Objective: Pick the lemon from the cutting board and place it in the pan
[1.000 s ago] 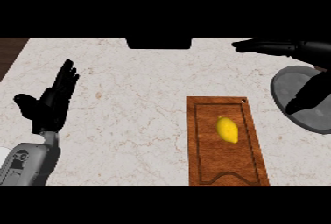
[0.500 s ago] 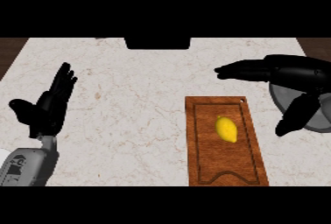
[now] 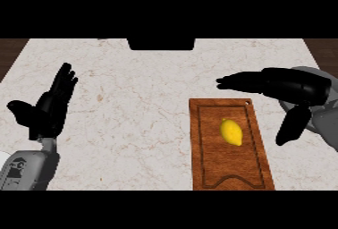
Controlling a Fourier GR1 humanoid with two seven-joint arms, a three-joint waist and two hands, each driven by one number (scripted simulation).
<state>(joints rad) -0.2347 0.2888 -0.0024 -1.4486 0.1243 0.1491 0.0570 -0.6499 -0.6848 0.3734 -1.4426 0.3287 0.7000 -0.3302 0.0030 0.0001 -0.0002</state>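
Observation:
A yellow lemon [image 3: 230, 132] lies in the middle of a brown wooden cutting board [image 3: 228, 170] at the right of the counter. My right hand [image 3: 290, 86] hovers open above and to the right of the lemon, fingers stretched left over the board's far end and thumb hanging down beside the board's right edge. It holds nothing. The grey pan [image 3: 328, 125] sits at the right edge, mostly hidden behind that hand. My left hand [image 3: 49, 109] rests open at the left, fingers up.
The counter is pale marble [image 3: 138, 112] with dark wood showing at its far corners. A dark object [image 3: 161, 44] stands at the far edge in the middle.
My right hand has moved left and toward me, from over the pan to above the board's far right end. The lemon and the left hand have stayed put.

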